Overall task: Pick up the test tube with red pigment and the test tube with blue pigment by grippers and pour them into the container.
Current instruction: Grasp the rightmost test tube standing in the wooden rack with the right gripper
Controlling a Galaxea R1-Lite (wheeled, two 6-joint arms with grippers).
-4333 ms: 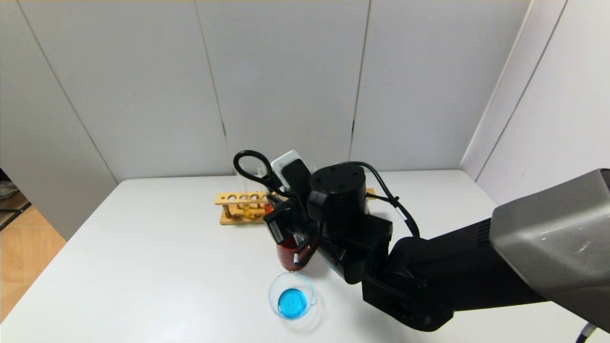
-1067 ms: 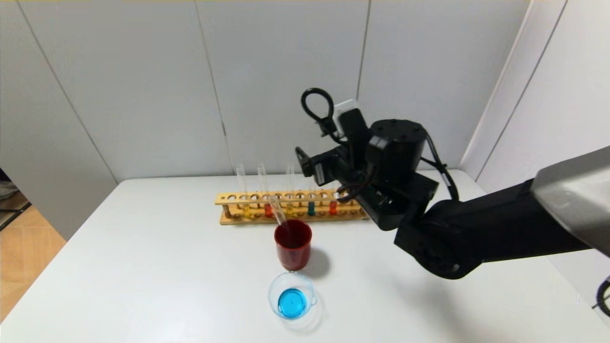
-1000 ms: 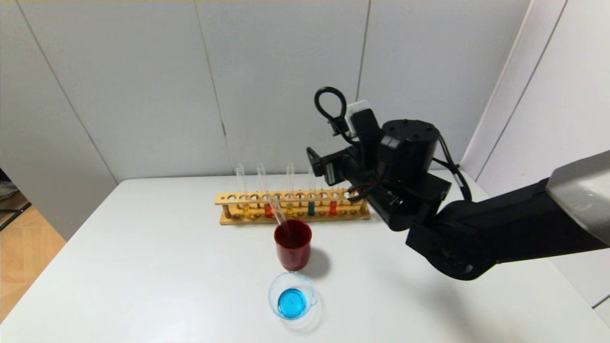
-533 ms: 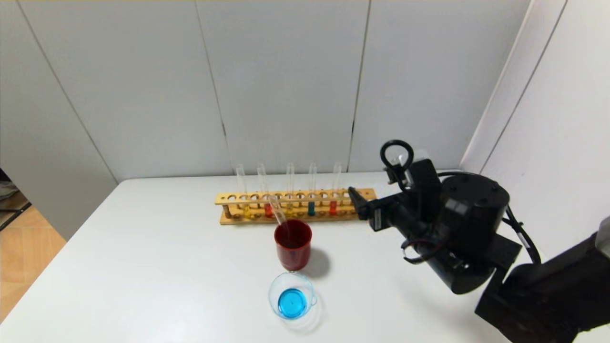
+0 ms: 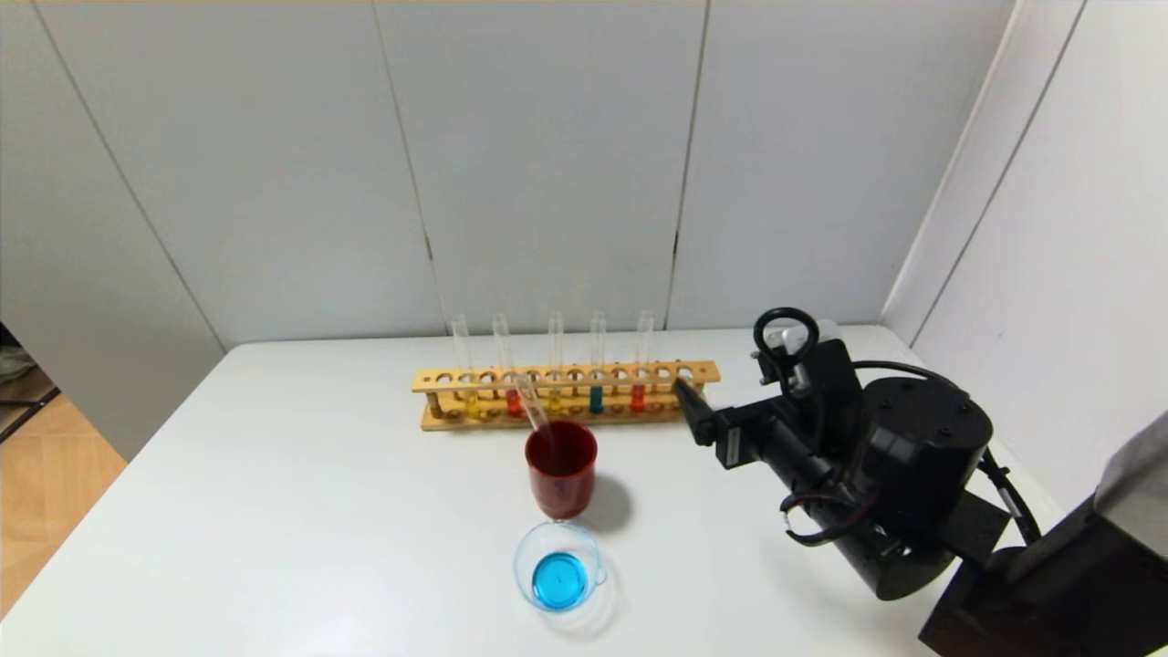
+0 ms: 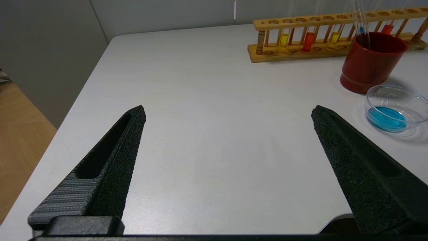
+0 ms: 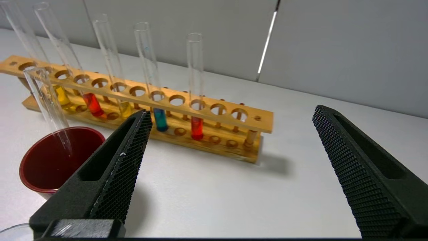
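Observation:
Two test tubes with red pigment [image 5: 513,401] [image 5: 638,398] stand in the wooden rack [image 5: 566,420], also in the right wrist view [image 7: 93,103] [image 7: 197,127]. A tube with blue liquid stands there too; an empty tube [image 5: 527,406] leans in the dark red cup [image 5: 560,488]. The container [image 5: 522,547], a low glass beaker, holds blue liquid in front of the cup. My right gripper [image 5: 693,411] [image 7: 231,111] is open and empty, just off the rack's right end. My left gripper [image 6: 229,108] is open and empty over the table's front left.
The rack also holds two yellow tubes [image 5: 470,401] [image 5: 554,400]. The cup [image 6: 367,70] and beaker [image 6: 418,100] stand close together at the table's middle front. Walls close off the back and right.
My right gripper left the cup, where the empty tube now leans, rose over the rack, then swung right and down to the rack's right end. The left arm has not visibly moved.

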